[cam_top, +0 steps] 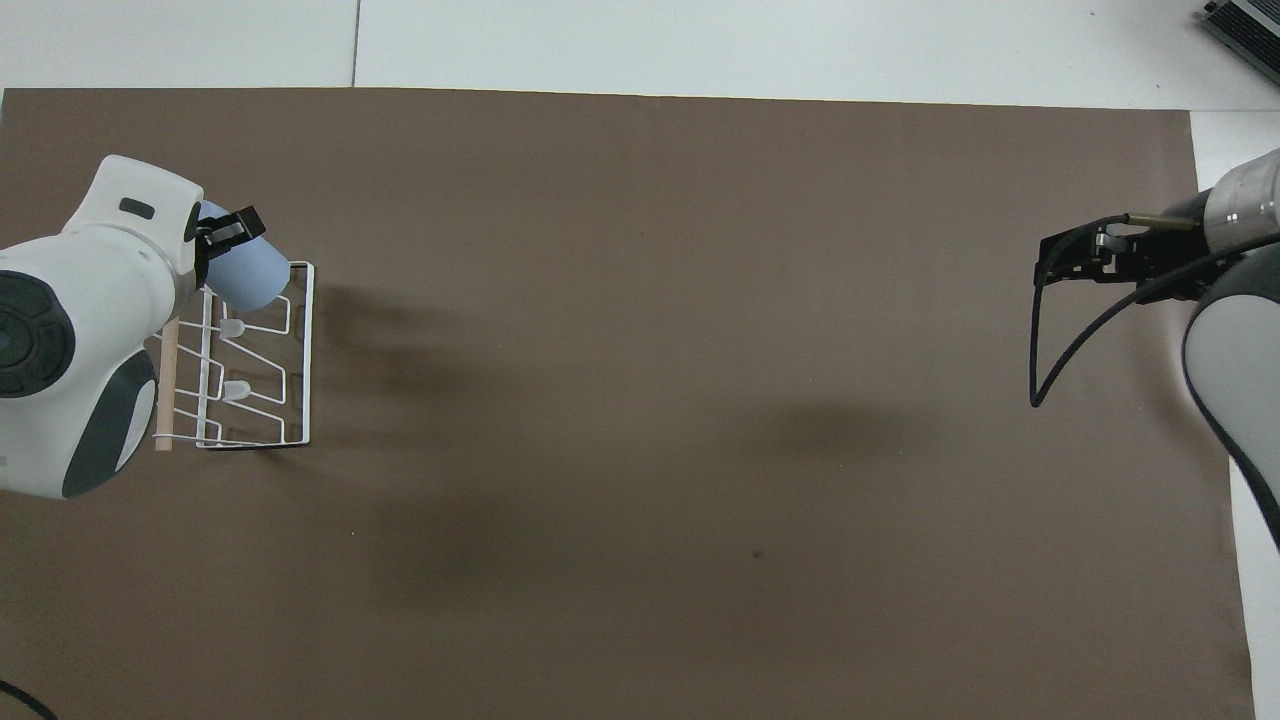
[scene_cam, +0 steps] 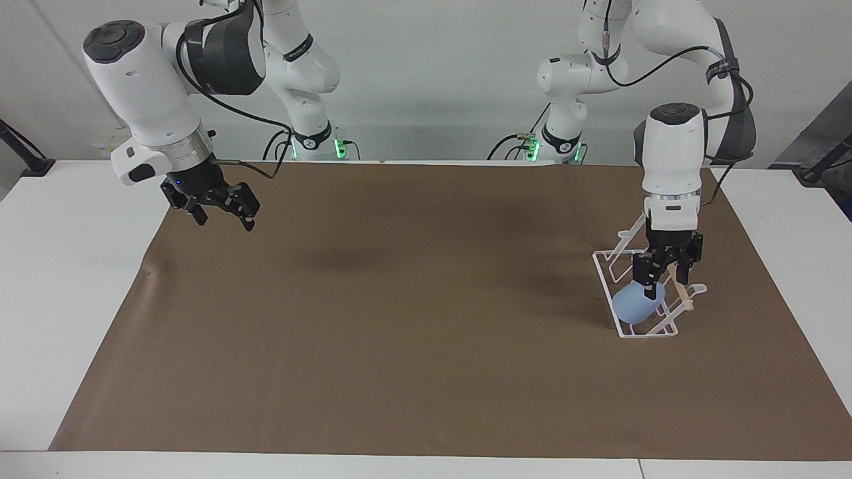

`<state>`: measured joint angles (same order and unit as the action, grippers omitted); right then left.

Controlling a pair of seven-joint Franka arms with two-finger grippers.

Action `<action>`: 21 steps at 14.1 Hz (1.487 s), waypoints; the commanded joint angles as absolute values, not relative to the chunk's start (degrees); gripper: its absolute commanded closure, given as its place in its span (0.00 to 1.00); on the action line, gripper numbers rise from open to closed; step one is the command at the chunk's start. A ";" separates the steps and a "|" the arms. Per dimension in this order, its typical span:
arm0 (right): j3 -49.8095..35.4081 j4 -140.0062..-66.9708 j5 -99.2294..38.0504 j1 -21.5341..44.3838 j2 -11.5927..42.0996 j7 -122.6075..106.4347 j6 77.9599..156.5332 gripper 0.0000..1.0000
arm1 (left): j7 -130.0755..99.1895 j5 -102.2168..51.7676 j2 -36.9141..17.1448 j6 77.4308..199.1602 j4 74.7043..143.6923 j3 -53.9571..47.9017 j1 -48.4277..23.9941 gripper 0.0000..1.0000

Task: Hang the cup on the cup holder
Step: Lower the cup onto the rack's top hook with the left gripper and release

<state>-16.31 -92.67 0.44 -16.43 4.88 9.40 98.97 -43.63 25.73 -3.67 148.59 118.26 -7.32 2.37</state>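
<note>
The light-blue cup [scene_cam: 634,306] lies tilted on the prong of the white wire cup holder [scene_cam: 619,266] that is farthest from the robots. It also shows in the overhead view [cam_top: 252,282], over the cup holder's [cam_top: 290,400] end. My left gripper [scene_cam: 659,283] comes down from above and is opening to let go of the cup's rim, low over the rack beside its wooden rod [scene_cam: 680,283]. In the overhead view the left gripper [cam_top: 228,230] partly covers the cup. My right gripper [scene_cam: 225,219] is open and empty, up in the air over the mat's edge at the right arm's end; it also shows in the overhead view [cam_top: 1062,262].
A brown mat [scene_cam: 399,319] covers most of the white table [scene_cam: 66,266]. The rack stands on it at the left arm's end. A black cable [cam_top: 1040,350] loops from the right arm's wrist.
</note>
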 commanded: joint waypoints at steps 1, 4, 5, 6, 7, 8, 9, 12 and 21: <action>-17.05 -91.93 0.44 -16.26 3.08 8.96 95.63 0.00 | -44.30 27.16 -3.43 148.63 117.08 -7.65 2.90 0.00; -17.31 -92.11 -0.17 -15.29 3.08 9.05 96.59 0.00 | -43.51 26.81 -3.43 144.69 113.66 -7.91 2.73 0.00; -17.31 -92.11 -0.26 -15.29 3.08 9.14 96.50 0.00 | -43.24 26.55 -3.43 142.32 111.64 -8.08 2.46 0.00; -17.23 -92.28 -0.18 -15.29 2.99 9.05 96.42 0.00 | -43.07 26.19 -3.43 140.29 110.49 -8.17 2.29 0.00; -17.23 -92.37 -0.26 -15.47 2.99 9.05 96.42 0.00 | -42.98 24.54 -3.08 138.97 109.96 -8.26 2.20 0.00; -17.23 -92.37 -0.26 -15.56 2.99 8.97 96.50 0.00 | -42.98 21.30 -2.64 138.17 109.26 -8.26 2.20 0.00; -17.23 -92.55 -0.18 -15.56 2.99 8.79 96.68 0.00 | -42.63 18.49 -2.55 137.21 108.55 -8.35 2.20 0.00; -17.31 -92.64 -0.35 -15.12 3.08 8.96 98.79 0.00 | -35.72 14.26 -1.76 129.05 105.48 -8.96 2.20 0.00; 0.33 -91.76 0.26 -0.45 2.90 4.92 95.19 0.00 | -1.51 6.68 0.79 100.48 95.99 -8.00 2.90 0.00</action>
<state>-2.90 -92.16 0.43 -2.99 3.22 6.26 96.89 -5.96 7.88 0.33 105.18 97.68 -8.09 2.57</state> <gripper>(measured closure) 0.000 0.000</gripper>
